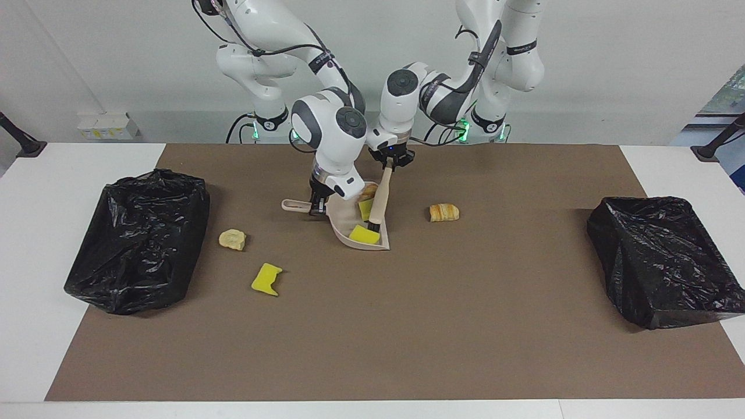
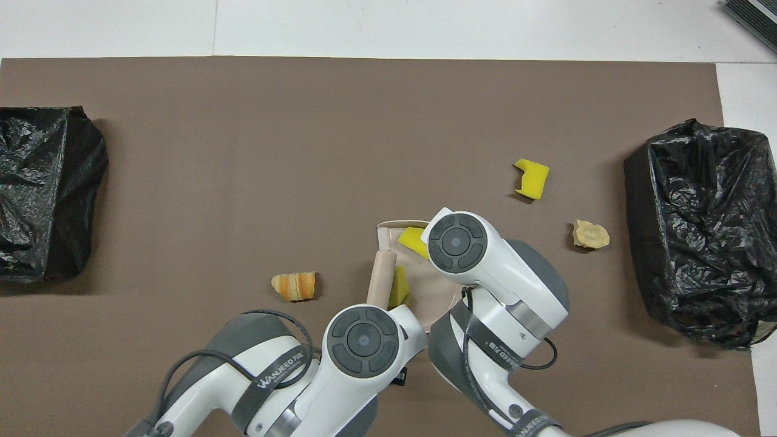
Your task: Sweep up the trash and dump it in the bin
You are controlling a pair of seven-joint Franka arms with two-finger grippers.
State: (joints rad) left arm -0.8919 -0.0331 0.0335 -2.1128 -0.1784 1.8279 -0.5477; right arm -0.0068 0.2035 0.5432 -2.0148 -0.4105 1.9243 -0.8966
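Observation:
A beige dustpan [image 1: 344, 220] lies on the brown mat in front of the robots. My right gripper [image 1: 317, 207] is shut on its handle [image 1: 294, 204]. My left gripper [image 1: 389, 163] is shut on the top of a beige brush [image 1: 380, 198], whose dark bristles rest in the pan. In the pan lie two yellow sponge chunks [image 1: 364, 234] [image 1: 365, 208] and a tan lump [image 1: 368, 191]. On the mat lie a bread-like lump [image 1: 444, 212], a tan lump [image 1: 232, 239] and a yellow sponge chunk [image 1: 266, 280]. In the overhead view the wrists hide both grippers; brush [image 2: 381, 276] and pan [image 2: 438, 296] show.
Two bins lined with black bags stand on the mat, one at the right arm's end [image 1: 139, 238] [image 2: 704, 230] and one at the left arm's end [image 1: 663, 259] [image 2: 48, 194]. White table [image 1: 35, 233] borders the mat.

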